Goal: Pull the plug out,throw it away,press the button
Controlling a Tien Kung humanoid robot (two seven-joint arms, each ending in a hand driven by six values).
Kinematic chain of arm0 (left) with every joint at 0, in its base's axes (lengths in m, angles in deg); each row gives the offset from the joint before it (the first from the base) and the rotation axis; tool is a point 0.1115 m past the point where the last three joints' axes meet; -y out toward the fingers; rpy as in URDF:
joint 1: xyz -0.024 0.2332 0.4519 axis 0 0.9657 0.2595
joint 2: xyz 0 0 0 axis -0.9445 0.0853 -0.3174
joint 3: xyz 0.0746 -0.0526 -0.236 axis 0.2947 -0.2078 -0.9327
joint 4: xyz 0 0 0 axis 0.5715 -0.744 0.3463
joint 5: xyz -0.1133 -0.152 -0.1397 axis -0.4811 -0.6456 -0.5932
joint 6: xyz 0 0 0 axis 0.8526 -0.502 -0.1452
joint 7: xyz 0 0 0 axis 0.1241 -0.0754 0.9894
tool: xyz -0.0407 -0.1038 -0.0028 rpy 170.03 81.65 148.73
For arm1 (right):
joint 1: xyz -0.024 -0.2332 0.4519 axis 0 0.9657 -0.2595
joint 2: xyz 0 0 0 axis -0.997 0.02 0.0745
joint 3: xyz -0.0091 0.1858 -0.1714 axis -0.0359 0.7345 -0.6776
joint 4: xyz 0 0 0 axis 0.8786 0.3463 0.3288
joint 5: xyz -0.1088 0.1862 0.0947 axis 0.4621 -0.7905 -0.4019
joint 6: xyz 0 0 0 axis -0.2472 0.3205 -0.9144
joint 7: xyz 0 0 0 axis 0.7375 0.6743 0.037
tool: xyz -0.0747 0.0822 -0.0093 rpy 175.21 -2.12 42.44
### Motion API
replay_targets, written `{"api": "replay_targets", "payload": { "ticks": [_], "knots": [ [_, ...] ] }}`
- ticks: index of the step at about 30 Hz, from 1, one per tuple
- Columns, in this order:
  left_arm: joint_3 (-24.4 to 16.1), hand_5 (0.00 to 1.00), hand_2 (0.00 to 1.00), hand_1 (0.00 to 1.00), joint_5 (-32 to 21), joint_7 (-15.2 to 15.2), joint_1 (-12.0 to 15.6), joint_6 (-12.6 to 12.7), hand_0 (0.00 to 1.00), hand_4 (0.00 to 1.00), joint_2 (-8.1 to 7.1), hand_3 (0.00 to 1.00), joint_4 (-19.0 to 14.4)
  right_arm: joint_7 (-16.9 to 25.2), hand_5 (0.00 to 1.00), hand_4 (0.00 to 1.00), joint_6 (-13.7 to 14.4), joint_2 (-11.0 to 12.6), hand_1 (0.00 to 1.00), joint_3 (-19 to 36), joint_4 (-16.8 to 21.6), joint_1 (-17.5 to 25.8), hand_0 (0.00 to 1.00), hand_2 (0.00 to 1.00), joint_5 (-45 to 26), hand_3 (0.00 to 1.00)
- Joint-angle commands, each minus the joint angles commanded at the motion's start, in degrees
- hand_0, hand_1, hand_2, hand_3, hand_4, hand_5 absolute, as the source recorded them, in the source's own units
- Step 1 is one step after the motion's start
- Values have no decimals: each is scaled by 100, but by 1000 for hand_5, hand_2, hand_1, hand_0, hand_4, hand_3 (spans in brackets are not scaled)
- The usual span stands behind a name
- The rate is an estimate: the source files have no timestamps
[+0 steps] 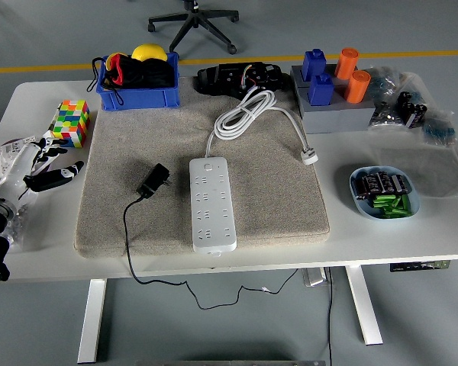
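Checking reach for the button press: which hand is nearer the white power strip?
Left. The left hand sits at the table's left edge, off the mat, left of the white power strip. The right hand is out of view.

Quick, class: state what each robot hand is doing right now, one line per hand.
Left hand: open, fingers spread, holding nothing, at the table's left edge.
Right hand: not in view.

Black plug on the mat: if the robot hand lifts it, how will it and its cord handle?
The black plug looks small and rigid, probably light. Its thin cord curves loosely and hangs off the table edge, so it is likely floppy and may drag or tug slightly.
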Motion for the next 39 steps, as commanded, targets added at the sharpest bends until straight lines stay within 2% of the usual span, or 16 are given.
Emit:
{"api": "replay_targets", "payload": {
  "ticks": [39],
  "knots": [
    [61,324,731,790,-41,-11,-175,-25,800,748,30,800,-1,-158,504,668,64,55,668,159,-2,-174,757,656,144,621]
  ]
}}
